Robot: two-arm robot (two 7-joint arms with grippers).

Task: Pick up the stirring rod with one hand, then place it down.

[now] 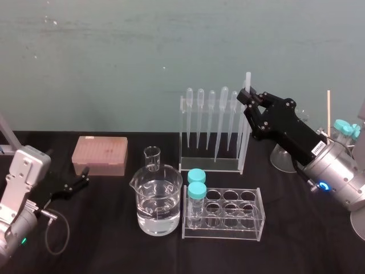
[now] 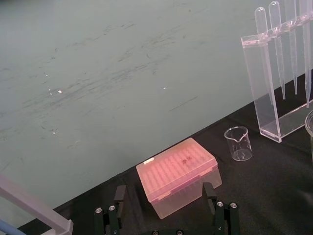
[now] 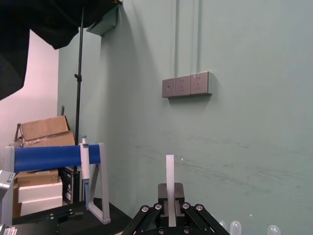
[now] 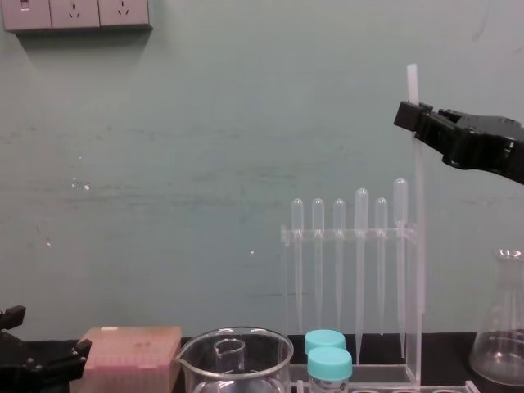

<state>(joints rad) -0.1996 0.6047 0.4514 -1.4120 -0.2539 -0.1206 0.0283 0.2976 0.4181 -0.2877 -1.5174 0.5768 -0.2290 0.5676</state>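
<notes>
- The left pincer (image 1: 83,177) rests by the table's (image 1: 319,234) near left corner. Its fingers stand wide apart and hold nothing, and it is well apart from the task's thing.
- Along the near middle stand a large beaker (image 1: 158,202) of clear liquid and, just beside it, a tube rack (image 1: 223,232) with two capped tubes.
- Farther back on the left lies a pink tip box (image 1: 100,154), with a small beaker (image 1: 152,158) between it and the pipette rack (image 1: 209,166).
- At the far edge, the rod (image 1: 247,81) stands upright against the pipette rack's right end. Its long axis is vertical and its top rises above the pipettes (image 1: 211,114).
- The right pincer (image 1: 249,96) comes in from the far right corner and is closed narrow on the rod near its upper end. A short stub of rod shows above the fingers.
- The rod's lower end hangs in the air, well above the pipette rack's base.
- Judgement: the grasp is made and the rod is already lifted off the table. The coming move turns on that vertical axis. The rod should go straight down, upright at the pipette rack's right end, then be let go. Any sideways pull before then could knock the pipette rack.
</notes>
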